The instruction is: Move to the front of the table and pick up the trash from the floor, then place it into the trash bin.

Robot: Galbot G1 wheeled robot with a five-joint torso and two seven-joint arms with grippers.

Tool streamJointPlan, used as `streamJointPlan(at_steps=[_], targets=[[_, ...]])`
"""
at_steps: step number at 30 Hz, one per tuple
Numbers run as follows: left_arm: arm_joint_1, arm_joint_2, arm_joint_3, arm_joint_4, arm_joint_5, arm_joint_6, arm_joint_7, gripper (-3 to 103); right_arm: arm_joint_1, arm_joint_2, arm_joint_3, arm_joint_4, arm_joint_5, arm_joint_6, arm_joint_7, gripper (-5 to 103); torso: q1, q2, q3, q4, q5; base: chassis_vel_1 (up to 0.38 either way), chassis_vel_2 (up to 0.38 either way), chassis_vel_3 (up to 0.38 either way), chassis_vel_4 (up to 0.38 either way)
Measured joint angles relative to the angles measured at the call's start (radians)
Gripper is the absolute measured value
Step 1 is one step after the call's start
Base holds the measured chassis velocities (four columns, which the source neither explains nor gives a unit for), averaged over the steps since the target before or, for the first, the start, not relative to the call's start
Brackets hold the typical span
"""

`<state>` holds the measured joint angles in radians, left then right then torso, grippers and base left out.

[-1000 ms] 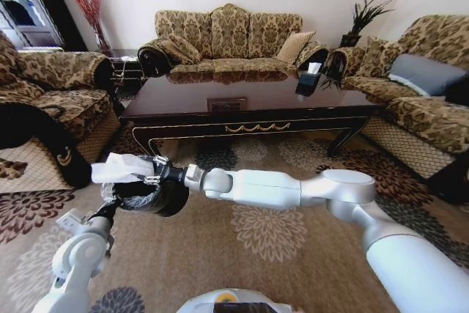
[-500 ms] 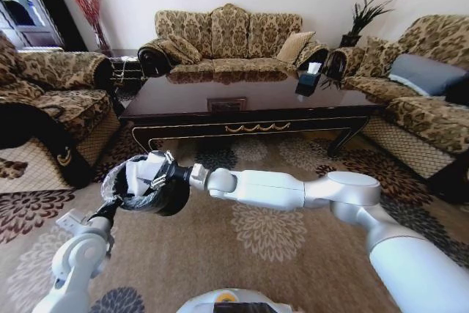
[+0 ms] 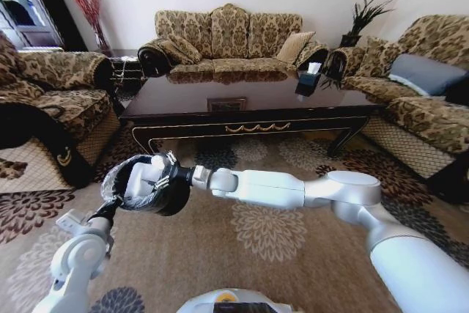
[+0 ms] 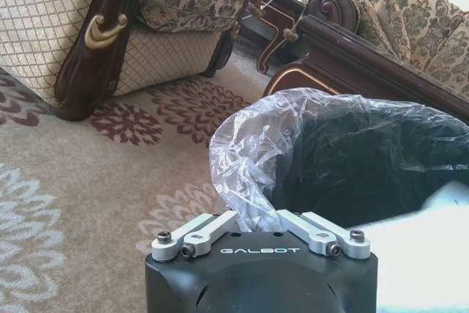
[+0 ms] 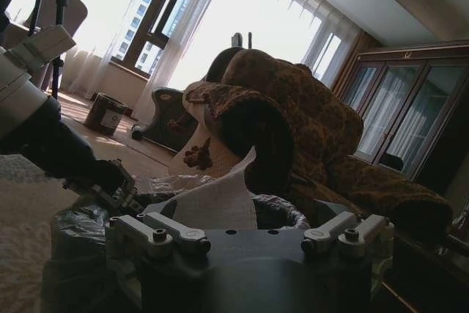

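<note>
trash (image 5: 220, 203) | white wrapper over trash bin (image 3: 157, 199) | right pincer (image 3: 143, 179) has released it — left pincer (image 4: 258, 219) clamps bin liner

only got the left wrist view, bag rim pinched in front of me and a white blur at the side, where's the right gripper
observer: head view puts the right gripper at the mouth of the trash bin, with its arm reaching across from the robot's right.
operator: is the trash with it
observer: let go, but close by: the right wrist view shows the white trash standing just ahead of that gripper, over the bag-lined rim.
operator: and where's the table from here
observer: head view has the table straight ahead, beyond the bin; the left gripper grips the bin's near-left rim.
</note>
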<state>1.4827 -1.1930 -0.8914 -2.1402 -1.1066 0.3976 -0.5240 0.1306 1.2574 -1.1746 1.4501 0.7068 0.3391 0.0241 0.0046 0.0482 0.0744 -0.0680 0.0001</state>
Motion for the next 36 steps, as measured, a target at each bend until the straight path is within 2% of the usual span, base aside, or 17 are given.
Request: streamJointPlan(at_steps=[5,9,14,17,19,21,22,23,24,28,29,30,35,36], targets=[[0.002,-0.007,-0.001,0.001,-0.001,-0.002,0.003,3,0.026,-0.021,-0.023,0.031,-0.002,0.012,0.005,100,0.0,0.0,0.0,0.0,0.0,0.0,0.0,0.0,0.0],[-0.001,-0.011,0.004,0.016,0.002,-0.004,0.005,3,0.044,-0.04,-0.009,0.042,0.039,0.024,0.014,100,0.0,0.0,0.0,0.0001,0.0,0.0,0.0,0.0,0.0],[-0.001,-0.017,0.009,0.031,0.003,-0.007,0.004,3,0.053,-0.092,0.041,0.053,0.066,0.029,0.014,100,0.0,0.0,0.0,0.0002,0.0,0.0,0.0,0.0,0.0],[0.005,-0.026,0.026,0.045,0.022,-0.012,0.004,3,0.031,-0.141,0.115,0.042,0.133,0.013,0.024,100,0.0,0.0,0.0,0.0,0.0001,0.0,0.0,0.0,0.0],[0.008,-0.028,0.038,0.052,0.044,-0.017,0.007,3,0.018,-0.159,0.138,0.033,0.145,0.006,0.028,100,0.0,0.0,0.0,0.0003,0.0001,0.0,0.0,0.0,0.0],[0.013,-0.029,0.083,0.08,0.116,-0.037,0.023,3,-0.041,-0.22,0.198,-0.002,0.154,-0.014,0.043,100,0.0,0.0,0.0,0.0003,0.0002,0.0,0.0,0.0,0.0],[-0.003,-0.035,0.151,0.135,0.183,-0.06,0.038,3,-0.143,-0.282,0.272,-0.036,0.14,-0.04,0.125,100,0.0,0.0,0.0,-0.0004,0.0003,0.0,0.0,0.0,0.0],[-0.013,-0.039,0.172,0.154,0.198,-0.066,0.04,3,-0.178,-0.298,0.297,-0.048,0.128,-0.046,0.162,100,0.0,0.0,0.0,-0.0003,0.0005,0.0,0.0,0.0,0.0],[-0.013,-0.039,0.172,0.154,0.198,-0.066,0.04,3,-0.178,-0.298,0.297,-0.048,0.128,-0.046,0.162,100,0.0,0.0,0.0,-0.0003,0.0005,0.0,0.0,0.0,0.0],[-0.062,-0.054,0.253,0.229,0.233,-0.085,0.044,3,-0.314,-0.36,0.427,-0.079,0.111,-0.067,0.268,100,0.0,0.0,0.0,0.0,0.0002,0.0,0.0,0.0,0.0],[-0.073,-0.058,0.27,0.246,0.242,-0.088,0.044,3,-0.354,-0.371,0.472,-0.085,0.102,-0.07,0.276,100,0.0,0.0,0.0,-0.0002,0.0004,0.0,0.0,0.0,0.0],[-0.073,-0.058,0.27,0.246,0.242,-0.088,0.044,3,-0.354,-0.371,0.472,-0.085,0.102,-0.07,0.276,100,0.0,0.0,0.0,-0.0002,0.0004,0.0,0.0,0.0,0.0],[-0.119,-0.084,0.333,0.298,0.282,-0.101,0.043,3,-0.568,-0.4,0.698,-0.094,0.009,-0.07,0.295,100,0.0,0.0,0.0,0.0,0.0008,0.0,0.0,0.0,0.0],[-0.119,-0.084,0.333,0.298,0.282,-0.101,0.043,3,-0.568,-0.4,0.698,-0.094,0.009,-0.07,0.295,100,0.0,0.0,0.0,0.0,0.0008,0.0,0.0,0.0,0.0]])
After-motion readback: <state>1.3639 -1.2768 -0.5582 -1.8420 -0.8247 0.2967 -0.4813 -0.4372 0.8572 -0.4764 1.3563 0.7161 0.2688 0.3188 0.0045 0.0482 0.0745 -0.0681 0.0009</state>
